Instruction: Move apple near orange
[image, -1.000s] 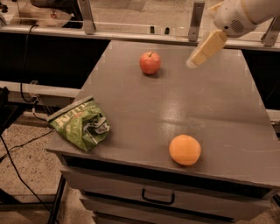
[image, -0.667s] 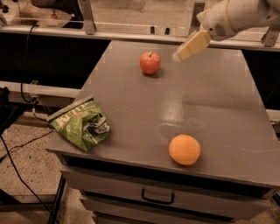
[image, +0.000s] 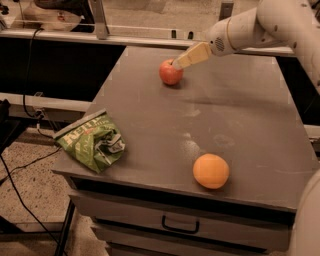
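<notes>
One tan tool (image: 178, 63) by round glossy apple (image: 170, 73), smooth orange (image: 211, 170) apart.

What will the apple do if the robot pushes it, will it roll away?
Probably yes: the apple is round and sits on a flat, smooth table, so a nudge could set it rolling. It looks firm, so it likely won't squash. The gripper is right at its top edge.

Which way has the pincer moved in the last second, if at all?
Yes. The pincer has swung left in the view, from well right of the apple to its top right edge. The apple stayed put.
</notes>
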